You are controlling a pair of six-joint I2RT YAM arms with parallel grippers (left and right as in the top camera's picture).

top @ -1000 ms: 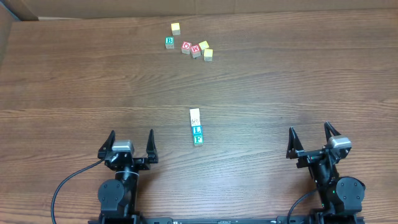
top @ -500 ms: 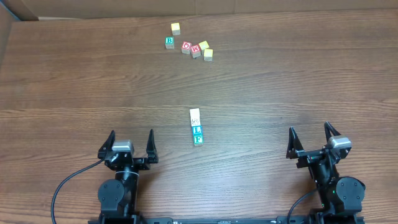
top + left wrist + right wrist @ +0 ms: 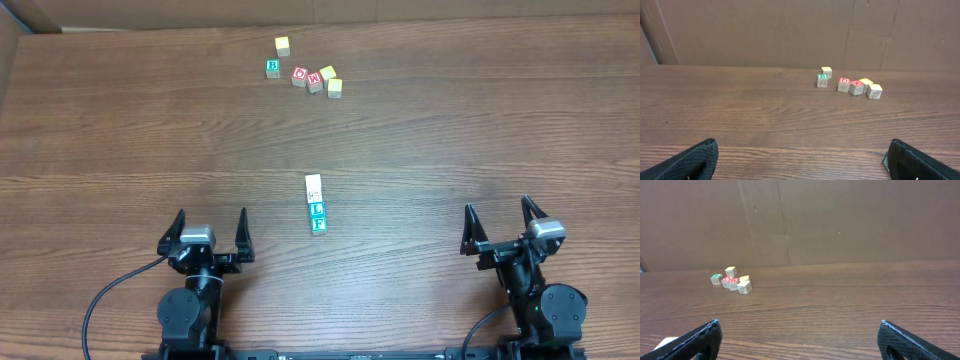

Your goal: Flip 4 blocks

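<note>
The blocks are lying in one touching row at the middle of the counter: green-framed F at the near end, blue-framed L next, then whitish tops, faintly marked.

The blocks lie in a touching row at the middle of the table, another cluster well behind.

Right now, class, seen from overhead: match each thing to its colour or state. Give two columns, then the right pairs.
1 B block
2 W block
3 L block
4 left claw

a blue letter, centre row
b open, holding nothing
c green letter, far cluster
d red letter, far cluster

Pairs: 1-c, 2-d, 3-a, 4-b
</note>
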